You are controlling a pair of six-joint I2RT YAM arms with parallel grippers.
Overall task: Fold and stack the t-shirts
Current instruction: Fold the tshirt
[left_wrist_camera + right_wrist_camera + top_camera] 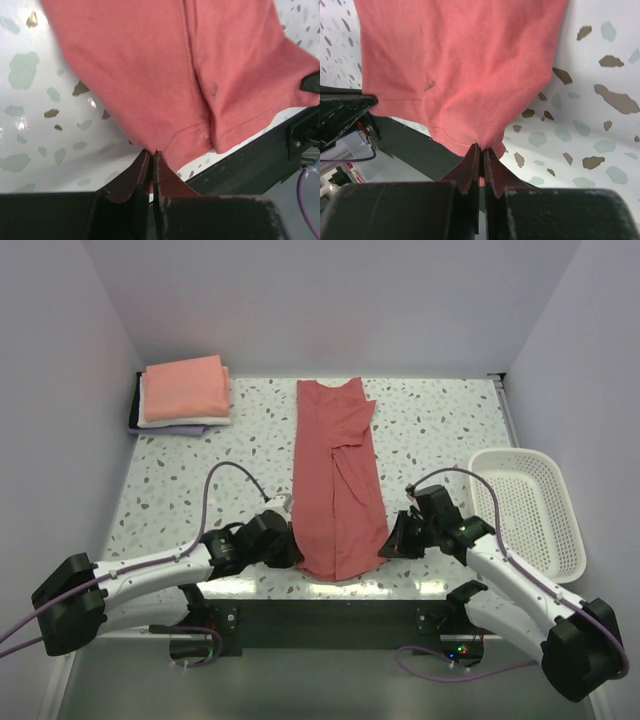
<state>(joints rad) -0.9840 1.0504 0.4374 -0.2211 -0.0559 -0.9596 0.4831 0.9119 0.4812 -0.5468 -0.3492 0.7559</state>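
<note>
Speckled white tabletop (440, 430) under pale walls carries the dusty-red t-shirt (337, 480), folded to a long narrow strip running from far to near down the middle, with its hem at the near edge. At the hem's left corner the left claw (151, 156) is pinched tight on the cloth; the right claw (481, 150) is clamped on the right corner. In the far left corner sit the folded tees (185, 392) — salmon-pink on top, white beneath, lavender lowest. A white lattice basket (530, 510) rests at the right edge.
</note>
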